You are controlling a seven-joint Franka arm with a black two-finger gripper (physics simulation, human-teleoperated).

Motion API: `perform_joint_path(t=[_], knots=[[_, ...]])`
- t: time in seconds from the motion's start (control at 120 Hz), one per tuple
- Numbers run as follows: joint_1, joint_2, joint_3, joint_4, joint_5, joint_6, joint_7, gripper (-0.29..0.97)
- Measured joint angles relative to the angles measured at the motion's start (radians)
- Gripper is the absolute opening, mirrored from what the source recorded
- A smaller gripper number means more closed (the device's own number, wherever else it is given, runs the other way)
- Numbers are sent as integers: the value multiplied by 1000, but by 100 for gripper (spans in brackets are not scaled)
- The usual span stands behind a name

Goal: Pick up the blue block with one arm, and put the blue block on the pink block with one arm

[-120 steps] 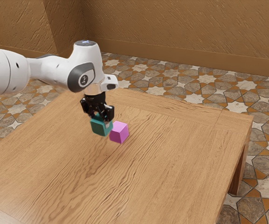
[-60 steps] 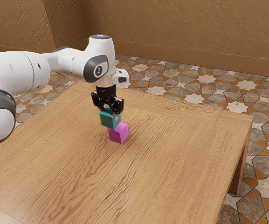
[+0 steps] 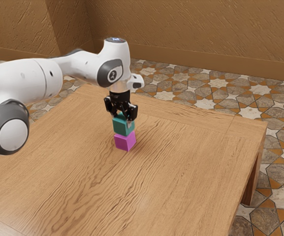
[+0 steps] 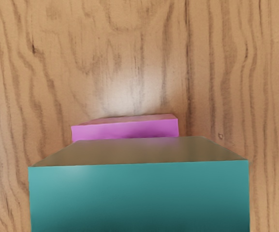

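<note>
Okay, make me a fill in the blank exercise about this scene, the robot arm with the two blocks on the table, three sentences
1. The black hand is shut on the teal block, holding it directly over a block coloured ____.
2. The table under both blocks is made of ____.
3. The number of blocks in the scene is ____.

Missing words: pink; wood; two.

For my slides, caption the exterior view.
Gripper shut on the teal block, on or just above the pink block, wooden table.
</note>
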Motion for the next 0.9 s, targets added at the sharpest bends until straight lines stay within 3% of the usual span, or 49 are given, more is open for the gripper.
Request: perform_joint_path(t=[0.517,0.767,0.9], knots=[[0,5,0,15,-1,2,3,38],[0,2,1,16,-5,3,5,58],[0,-70,0,15,-7,-10,6,63]])
